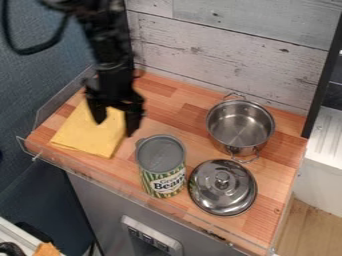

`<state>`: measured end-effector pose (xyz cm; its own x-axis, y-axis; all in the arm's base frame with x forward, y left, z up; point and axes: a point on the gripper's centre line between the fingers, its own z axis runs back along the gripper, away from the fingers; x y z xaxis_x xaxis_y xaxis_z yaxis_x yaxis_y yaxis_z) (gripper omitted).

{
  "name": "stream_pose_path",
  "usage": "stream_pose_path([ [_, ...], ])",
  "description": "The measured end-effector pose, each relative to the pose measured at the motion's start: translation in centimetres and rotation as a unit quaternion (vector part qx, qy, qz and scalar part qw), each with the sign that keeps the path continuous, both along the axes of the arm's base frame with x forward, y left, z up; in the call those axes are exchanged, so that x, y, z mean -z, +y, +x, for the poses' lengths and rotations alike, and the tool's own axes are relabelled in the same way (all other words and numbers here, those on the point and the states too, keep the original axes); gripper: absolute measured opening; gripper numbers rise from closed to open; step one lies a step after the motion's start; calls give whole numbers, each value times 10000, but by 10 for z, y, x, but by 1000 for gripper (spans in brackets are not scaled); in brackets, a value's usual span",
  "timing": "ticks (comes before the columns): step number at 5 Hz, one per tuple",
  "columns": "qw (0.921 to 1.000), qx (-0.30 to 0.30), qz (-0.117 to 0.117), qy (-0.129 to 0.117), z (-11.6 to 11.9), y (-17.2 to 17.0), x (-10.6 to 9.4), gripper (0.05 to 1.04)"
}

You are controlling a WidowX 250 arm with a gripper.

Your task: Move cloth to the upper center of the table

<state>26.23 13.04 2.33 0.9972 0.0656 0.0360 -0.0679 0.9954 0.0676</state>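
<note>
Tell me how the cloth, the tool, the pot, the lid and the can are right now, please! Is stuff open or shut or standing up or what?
Cloth: lying flat, not bunched up.
Tool: open, at the cloth.
Pot: upright, uncovered, looks empty.
Lid: off the pot, knob up.
Can: standing upright; can't tell if it has been opened.

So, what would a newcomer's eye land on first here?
Probably the black gripper, hanging open over the yellow cloth at the left of the wooden tabletop. Next, the shiny metal at the right: an uncovered pot, with a domed lid nearer the camera. The green-striped can stands just left of the lid.
</note>
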Motion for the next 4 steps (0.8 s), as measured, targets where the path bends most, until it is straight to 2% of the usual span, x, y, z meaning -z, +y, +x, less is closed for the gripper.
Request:
stream_pose_path([
  [1,9998,165,12,-111,-11,16,7,1001],
  [2,10000,3,27,-87,-19,35,17,1001],
  [4,9999,79,65,99,-7,49,36,1001],
])
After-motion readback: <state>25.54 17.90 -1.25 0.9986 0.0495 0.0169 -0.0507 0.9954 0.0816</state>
